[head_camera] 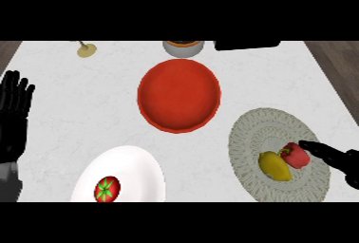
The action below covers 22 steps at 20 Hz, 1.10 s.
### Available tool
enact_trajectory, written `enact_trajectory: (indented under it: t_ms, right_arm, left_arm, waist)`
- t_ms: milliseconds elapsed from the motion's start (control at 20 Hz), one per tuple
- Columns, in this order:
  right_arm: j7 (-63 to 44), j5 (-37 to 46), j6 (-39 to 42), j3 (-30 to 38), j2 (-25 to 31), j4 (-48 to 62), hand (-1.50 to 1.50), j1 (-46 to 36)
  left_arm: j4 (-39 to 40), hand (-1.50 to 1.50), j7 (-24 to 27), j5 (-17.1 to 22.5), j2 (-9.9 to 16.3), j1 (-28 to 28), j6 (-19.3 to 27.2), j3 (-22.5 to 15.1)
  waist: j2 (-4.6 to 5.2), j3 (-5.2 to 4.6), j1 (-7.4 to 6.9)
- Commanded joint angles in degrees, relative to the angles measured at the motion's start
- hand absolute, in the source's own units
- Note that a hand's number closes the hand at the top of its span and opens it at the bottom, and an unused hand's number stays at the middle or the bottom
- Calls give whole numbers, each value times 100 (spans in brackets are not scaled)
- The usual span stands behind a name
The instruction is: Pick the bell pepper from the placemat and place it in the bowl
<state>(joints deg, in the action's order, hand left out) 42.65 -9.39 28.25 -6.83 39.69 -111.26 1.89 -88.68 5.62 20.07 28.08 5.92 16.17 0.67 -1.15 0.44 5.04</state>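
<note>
— Fingers (317,148) of the right hand (340,159)?
— Stretched straight, tips touching the red bell pepper (296,155), holding nothing.
— Where's the pepper?
— On the placemat (263,128), against a lemon (274,166). The red bowl (179,95) lies well apart.
— Left hand (14,102)?
— Open, resting at the left edge.

right hand (341,160) cropped — black box (247,45), pot (184,47) cut off

White plate (144,166) holds a tomato (107,189); lemon (275,166) lies right.
</note>
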Motion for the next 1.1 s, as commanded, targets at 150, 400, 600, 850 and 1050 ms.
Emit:
enact_trajectory:
  t_ms: [150,400,600,850,1050]
  right_arm:
    - [1996,654,346,1717,1361,416,-150,874]
    - [2248,1767,-161,2097,2334,533,-150,1242]
    - [2618,2507,-669,2153,2787,572,-150,1633]
    - [3175,3309,-1399,2149,3070,1076,-150,2033]
    - [3344,3778,-2104,1824,2754,1327,-150,2259]
  left_arm:
    - [43,0,-67,320,250,64,-419,303]
    - [162,0,56,95,38,212,-228,152]
    - [177,0,38,-49,-57,290,-179,0]
    - [264,0,-153,30,35,531,-329,76]
    - [279,0,-222,-107,-79,728,-241,-16]
  waist:
    - [54,-13,-136]
    - [83,-25,-187]
    - [94,-29,-275]
    - [109,-32,-343]
    - [114,-33,-381]
